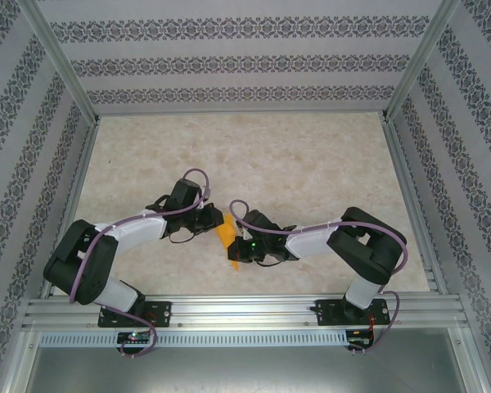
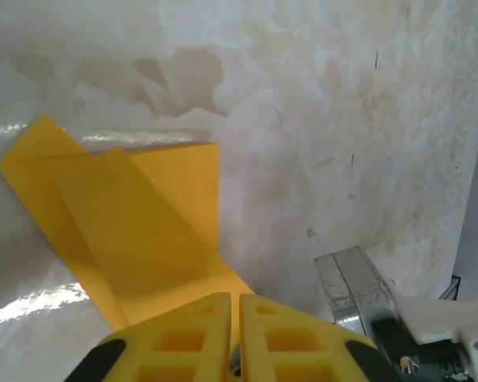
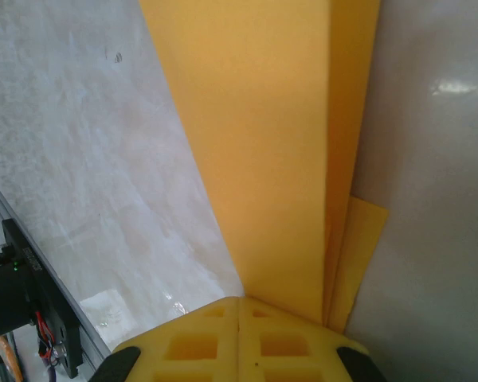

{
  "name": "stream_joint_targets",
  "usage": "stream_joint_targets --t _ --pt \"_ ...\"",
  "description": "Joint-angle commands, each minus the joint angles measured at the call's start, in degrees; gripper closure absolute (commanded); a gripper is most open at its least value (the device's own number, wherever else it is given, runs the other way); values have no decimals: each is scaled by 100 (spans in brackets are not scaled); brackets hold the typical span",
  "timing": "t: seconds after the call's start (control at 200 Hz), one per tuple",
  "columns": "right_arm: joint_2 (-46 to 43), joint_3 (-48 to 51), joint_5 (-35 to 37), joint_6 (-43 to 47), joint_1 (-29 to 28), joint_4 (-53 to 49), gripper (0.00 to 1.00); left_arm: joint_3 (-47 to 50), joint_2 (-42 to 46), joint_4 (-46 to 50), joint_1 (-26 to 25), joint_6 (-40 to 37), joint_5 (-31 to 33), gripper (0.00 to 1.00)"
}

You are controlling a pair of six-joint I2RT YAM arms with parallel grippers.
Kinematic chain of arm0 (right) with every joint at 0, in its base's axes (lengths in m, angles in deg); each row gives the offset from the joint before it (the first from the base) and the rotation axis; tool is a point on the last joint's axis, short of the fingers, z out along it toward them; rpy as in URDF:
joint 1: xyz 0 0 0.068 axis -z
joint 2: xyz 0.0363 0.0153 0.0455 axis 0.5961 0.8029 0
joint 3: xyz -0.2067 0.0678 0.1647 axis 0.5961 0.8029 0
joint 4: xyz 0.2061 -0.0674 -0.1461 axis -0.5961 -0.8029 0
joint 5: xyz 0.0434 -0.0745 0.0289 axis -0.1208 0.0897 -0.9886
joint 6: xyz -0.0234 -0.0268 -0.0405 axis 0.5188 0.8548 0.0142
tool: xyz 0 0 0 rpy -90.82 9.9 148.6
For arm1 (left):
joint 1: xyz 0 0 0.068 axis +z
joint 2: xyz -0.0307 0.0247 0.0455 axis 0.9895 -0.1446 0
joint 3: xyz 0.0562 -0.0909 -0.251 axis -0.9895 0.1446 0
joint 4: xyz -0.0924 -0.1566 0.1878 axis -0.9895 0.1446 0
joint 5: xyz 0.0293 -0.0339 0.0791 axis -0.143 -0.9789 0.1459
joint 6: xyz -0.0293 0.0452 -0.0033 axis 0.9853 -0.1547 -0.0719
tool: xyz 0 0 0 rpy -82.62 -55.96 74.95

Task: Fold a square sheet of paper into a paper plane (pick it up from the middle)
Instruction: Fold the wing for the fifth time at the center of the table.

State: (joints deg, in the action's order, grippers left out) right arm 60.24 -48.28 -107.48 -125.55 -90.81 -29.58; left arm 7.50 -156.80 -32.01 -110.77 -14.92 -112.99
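Closest in, the left hand [image 2: 235,301] is closing above the folded sheet of paper [image 2: 143,223], its yellow fingers [image 2: 183,338] all but touching. The right hand [image 3: 239,302] is pinched tight on one end, layers fanning away from it. Holding that end probably keeps the creased layers stacked so the next fold lands straight. Farther out, the sheet is under the two hands at the near middle of the marbled surface [image 1: 311,155], though I cannot tell for sure whether it is lifted slightly off it.
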Motion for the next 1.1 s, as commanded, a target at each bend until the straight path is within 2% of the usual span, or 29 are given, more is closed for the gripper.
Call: stream_joint_targets --t 0.0,0.175,0.58,0.724,1.094 --pt "385 218 277 17 -9 -818 100 -2 -97 -575 -120 135 -128 89" --pt "337 267 283 0 -8 -828 100 -64 -563 -779 -135 58 -77 90" --pt "359 377 266 -54 -9 -815 100 231 -984 -1287 -34 -350 628 89" --pt "364 394 248 -55 -18 -847 100 427 -1066 -1588 130 -402 593 87" --pt "250 442 232 -28 -54 -977 100 364 -1162 -1508 485 -760 641 85"
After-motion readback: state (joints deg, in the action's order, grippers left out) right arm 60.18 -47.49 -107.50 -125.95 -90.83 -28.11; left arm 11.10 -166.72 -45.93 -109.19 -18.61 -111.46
